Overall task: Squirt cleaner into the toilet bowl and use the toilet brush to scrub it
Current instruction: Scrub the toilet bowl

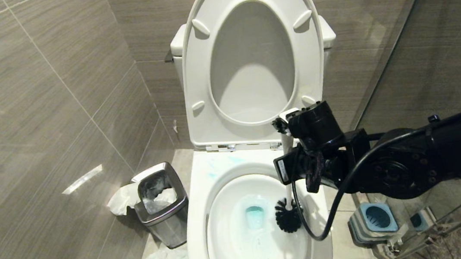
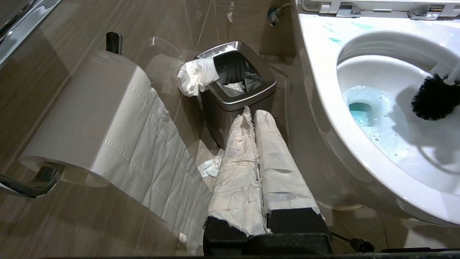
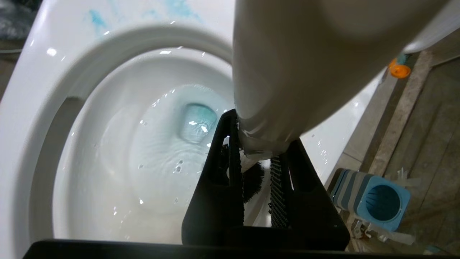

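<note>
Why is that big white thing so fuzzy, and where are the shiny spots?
Right wrist view: the white toilet brush handle sits too close, so it blurs; small glints dot the white ceramic toilet bowl. Head view: a bright streak glares on the grey wall tile.

You've got a white toilet bowl [image 1: 199, 220] with turquoise cleaner [image 1: 254, 216] tinting the water, white-handled toilet brush [image 1: 289, 215] with black bristles, blue-and-grey striped holder [image 1: 373, 222], steel-grey waste bin [image 1: 162, 206], grey-brown streaked wall tiles [image 1: 39, 125].
</note>
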{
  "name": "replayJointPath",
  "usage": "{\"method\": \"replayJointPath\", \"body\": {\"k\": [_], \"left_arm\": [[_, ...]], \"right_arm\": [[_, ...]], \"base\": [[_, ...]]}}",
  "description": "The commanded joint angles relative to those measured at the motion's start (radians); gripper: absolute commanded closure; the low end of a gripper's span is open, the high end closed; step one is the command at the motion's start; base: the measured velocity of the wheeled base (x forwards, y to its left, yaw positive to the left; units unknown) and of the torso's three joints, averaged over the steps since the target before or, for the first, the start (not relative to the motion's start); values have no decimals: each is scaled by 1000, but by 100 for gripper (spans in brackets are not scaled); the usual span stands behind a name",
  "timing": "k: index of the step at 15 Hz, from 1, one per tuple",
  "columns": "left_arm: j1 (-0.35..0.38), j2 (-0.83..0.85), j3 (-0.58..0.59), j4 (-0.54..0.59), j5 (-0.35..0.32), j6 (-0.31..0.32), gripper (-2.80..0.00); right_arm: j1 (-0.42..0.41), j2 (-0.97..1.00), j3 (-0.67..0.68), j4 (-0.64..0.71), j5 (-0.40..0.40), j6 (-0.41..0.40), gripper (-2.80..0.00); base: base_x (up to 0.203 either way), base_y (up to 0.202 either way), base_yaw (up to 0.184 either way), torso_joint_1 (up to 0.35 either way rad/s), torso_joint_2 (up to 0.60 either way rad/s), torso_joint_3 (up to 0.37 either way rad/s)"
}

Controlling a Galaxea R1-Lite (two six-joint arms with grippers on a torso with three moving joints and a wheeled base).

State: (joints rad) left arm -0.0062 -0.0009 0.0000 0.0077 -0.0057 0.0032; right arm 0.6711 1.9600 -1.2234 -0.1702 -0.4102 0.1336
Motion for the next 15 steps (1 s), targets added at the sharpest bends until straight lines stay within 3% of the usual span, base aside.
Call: {"method": "replayJointPath", "body": {"k": [1,6,9,15], "left_arm": [[0,1,2,0,0,1,0],[0,1,2,0,0,0,0],[0,1,2,0,0,0,0],[0,1,2,0,0,0,0]], "right_arm": [[-23,68,-67,-5,-3,-14,0],[0,264,-356,-3,-16,-82,0],[62,373,-527,12,-14,-138,0],[197,370,-536,57,-20,-121,0]], "base": [[0,0,0,0,0,0],[0,0,0,0,0,0],[0,0,0,0,0,0],[0,0,0,0,0,0]]}}
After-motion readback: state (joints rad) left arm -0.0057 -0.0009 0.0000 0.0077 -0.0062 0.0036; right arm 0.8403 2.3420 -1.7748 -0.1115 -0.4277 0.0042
